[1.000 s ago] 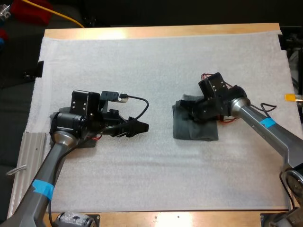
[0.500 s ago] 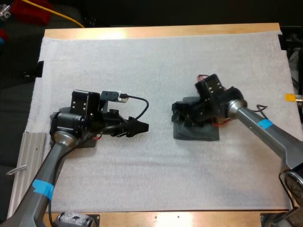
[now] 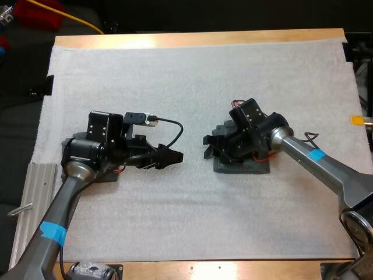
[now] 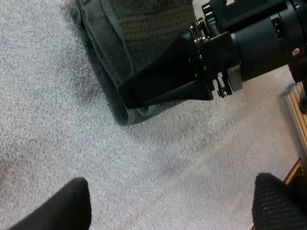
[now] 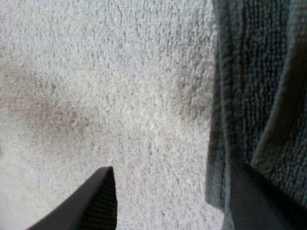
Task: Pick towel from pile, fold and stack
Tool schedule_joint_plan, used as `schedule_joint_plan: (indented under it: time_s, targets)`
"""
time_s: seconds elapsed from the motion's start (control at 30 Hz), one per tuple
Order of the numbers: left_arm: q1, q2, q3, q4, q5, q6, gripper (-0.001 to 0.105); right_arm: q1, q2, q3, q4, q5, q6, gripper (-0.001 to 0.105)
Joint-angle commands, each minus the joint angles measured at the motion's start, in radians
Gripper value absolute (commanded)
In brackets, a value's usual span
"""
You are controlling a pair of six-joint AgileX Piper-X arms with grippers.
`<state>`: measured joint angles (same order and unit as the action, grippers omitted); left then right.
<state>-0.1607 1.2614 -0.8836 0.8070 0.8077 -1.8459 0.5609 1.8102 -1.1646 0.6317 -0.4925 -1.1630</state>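
A dark grey-green folded towel [image 3: 245,165] lies flat on the white mat, right of the middle. My right gripper [image 3: 211,146] hangs low over the towel's left edge and is open. In the right wrist view one of its fingers [image 5: 98,201] is over bare mat and the other is at the hem of the towel [image 5: 261,72]. My left gripper [image 3: 172,156] is held high over the mat, pointing right at the towel, open with nothing in it. In the left wrist view the towel [image 4: 144,28] lies ahead with the right arm's gripper at its edge.
A dark patch [image 3: 106,177] lies mostly hidden under my left arm's wrist. An aluminium rail [image 3: 39,189] runs along the mat's left side. The wooden table edge [image 3: 198,38] borders the mat at the far side. Bare mat lies between the two grippers.
My right gripper has slid left across the towel, from over its middle to its left edge. The left arm has not moved.
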Motion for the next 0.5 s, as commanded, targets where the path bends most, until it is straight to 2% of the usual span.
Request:
schedule_joint_plan:
  time_s: [0.0, 0.3, 0.47]
  targets:
    - [0.001, -0.009, -0.007, -0.003, 0.021, 0.005, 0.068, 0.001, -0.018, -0.008, 0.000, -0.018, -0.012, 0.052]
    - [0.001, -0.009, -0.007, -0.003, 0.021, 0.005, 0.068, 0.001, -0.156, -0.008, 0.003, 0.104, -0.029, 0.052]
    - [0.001, -0.009, -0.007, -0.003, 0.021, 0.005, 0.068, 0.001, -0.266, -0.008, 0.074, 0.203, -0.043, 0.052]
